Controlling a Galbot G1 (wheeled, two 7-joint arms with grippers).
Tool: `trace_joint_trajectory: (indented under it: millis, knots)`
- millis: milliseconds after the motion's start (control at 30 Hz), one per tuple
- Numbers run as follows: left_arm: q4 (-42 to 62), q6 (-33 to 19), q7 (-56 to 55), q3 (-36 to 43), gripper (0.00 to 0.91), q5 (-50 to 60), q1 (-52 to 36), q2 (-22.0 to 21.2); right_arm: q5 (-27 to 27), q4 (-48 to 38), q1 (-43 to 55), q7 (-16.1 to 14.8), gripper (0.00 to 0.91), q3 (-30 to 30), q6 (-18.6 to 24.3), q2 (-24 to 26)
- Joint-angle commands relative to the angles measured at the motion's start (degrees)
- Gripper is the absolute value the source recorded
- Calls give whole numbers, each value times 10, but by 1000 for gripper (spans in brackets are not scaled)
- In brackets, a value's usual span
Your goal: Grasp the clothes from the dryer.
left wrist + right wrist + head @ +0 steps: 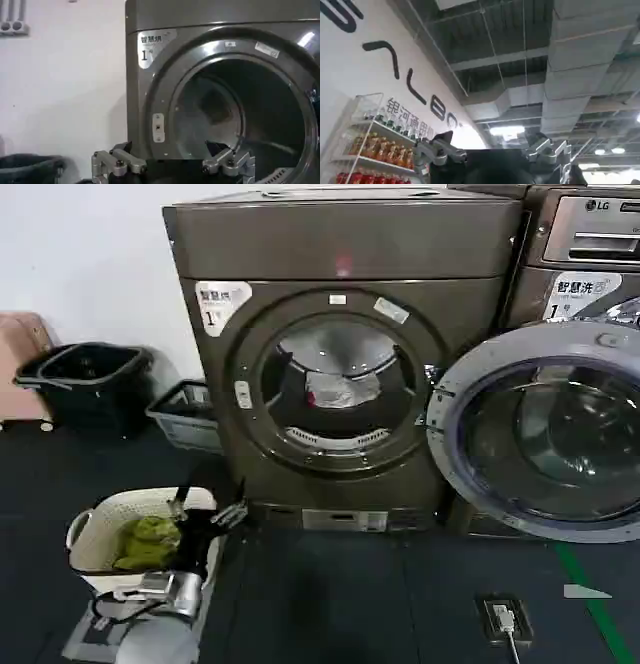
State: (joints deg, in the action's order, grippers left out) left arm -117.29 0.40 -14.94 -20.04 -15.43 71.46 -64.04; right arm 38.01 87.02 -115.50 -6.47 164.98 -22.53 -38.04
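Clothes (341, 389) sit inside the dryer (345, 354), well above and ahead of the left end effector (205, 519). Its fingers are spread open and hold nothing. It should rise, go straight through the round hole, then close softly. Just beside it, a white basket (100, 534) stands on the dark floor (350, 604).

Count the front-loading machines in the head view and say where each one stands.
2. The dryer, with the "1" sticker, stands in the middle, its port open. The LG machine stands at its right; more may lie beyond the frame.
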Motion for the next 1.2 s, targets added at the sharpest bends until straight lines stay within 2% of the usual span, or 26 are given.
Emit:
trace_joint_trajectory:
  millis: [33, 1200]
  knots:
    - [0, 0, -1, 2, 907, 0, 0, 0, 12, 2, 1, 0, 907, -4, 10, -1]
    - [-4, 6, 0, 12, 907, 5, -10, -8, 17, 12, 17, -4, 907, -28, 14, -1]
